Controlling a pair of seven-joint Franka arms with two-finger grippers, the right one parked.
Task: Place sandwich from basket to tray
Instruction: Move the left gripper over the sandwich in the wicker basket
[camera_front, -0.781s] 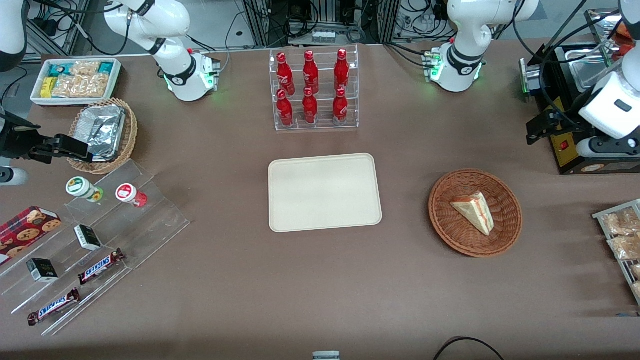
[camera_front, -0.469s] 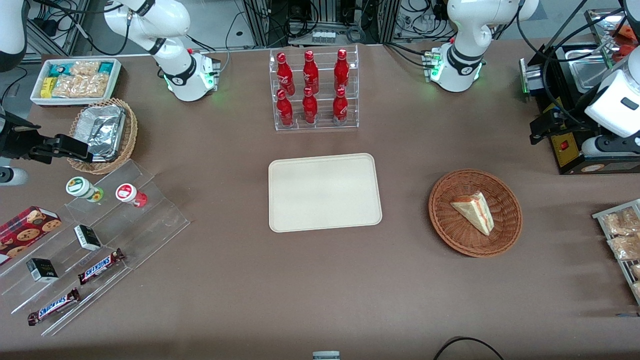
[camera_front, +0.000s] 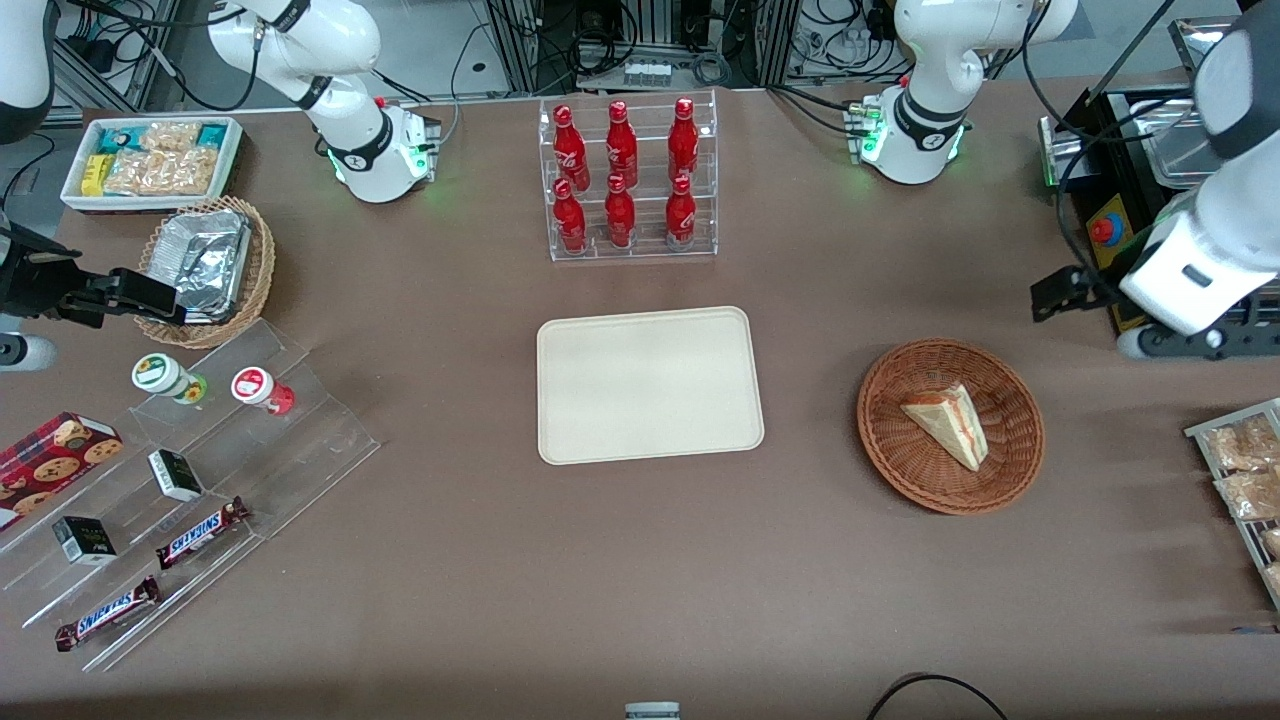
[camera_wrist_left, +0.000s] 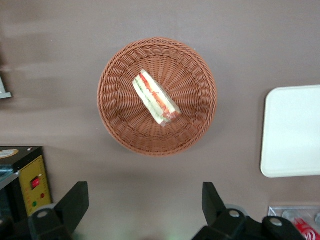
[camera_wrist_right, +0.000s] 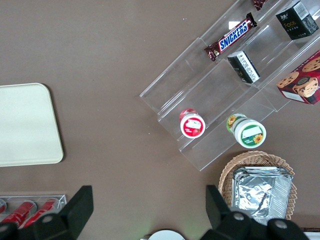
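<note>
Brown matte tabletop (camera_front: 640, 560), flat and uncluttered between the two task items; cabling and rack hardware along the table's back edge. Sandwich (camera_wrist_left: 156, 96) lies on its side in the basket (camera_wrist_left: 116, 125), filling stripe showing, tray (camera_front: 648, 384) bare and well apart toward the parked arm's end. Gripper (camera_wrist_left: 142, 210) hangs high above the basket, jaws spread wide, nothing between them. Judgement: wedge is light, soft, easily crushed. Best grip looks to be across the two flat bread faces near mid-length, with gentle closure. Woven basket is light and may shift if nudged.
</note>
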